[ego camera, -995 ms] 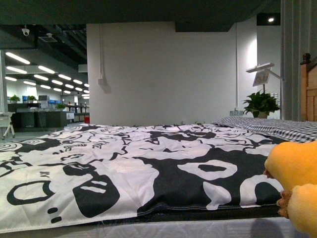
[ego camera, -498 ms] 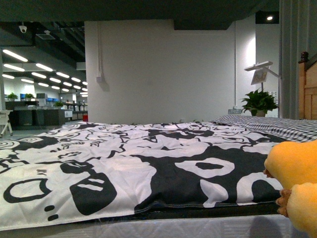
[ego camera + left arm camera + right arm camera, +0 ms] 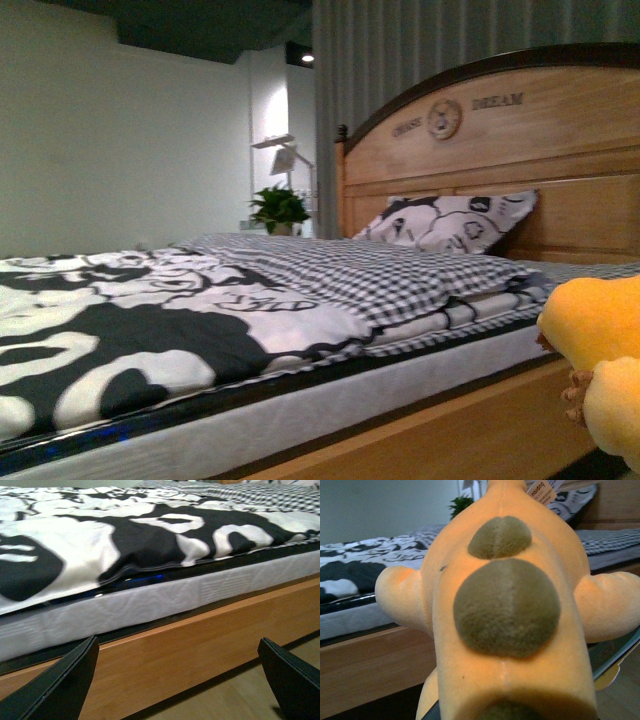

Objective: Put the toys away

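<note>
The orange-yellow plush animal [image 3: 505, 605] fills the right wrist view, with olive-brown round patches down its back and a paper tag near its far end. My right gripper is shut on it; the fingers are hidden under the plush. In the front view only its orange body and a cream paw with brown claws [image 3: 600, 370] show at the right edge, held beside the bed. My left gripper [image 3: 180, 680] is open and empty, its black fingers [image 3: 60, 685] spread in front of the bed's wooden side rail [image 3: 165, 655], low near the floor.
A bed with a white mattress [image 3: 300, 410], a black-and-white patterned duvet [image 3: 120, 340], a checked blanket [image 3: 370, 275], a patterned pillow [image 3: 450, 222] and a wooden headboard [image 3: 520, 140]. A potted plant [image 3: 278, 208] and a lamp stand by the far wall.
The front view has swung to the right: the headboard, pillow and checked blanket are now in view, and the open office at left is gone. The plush stays at the right edge.
</note>
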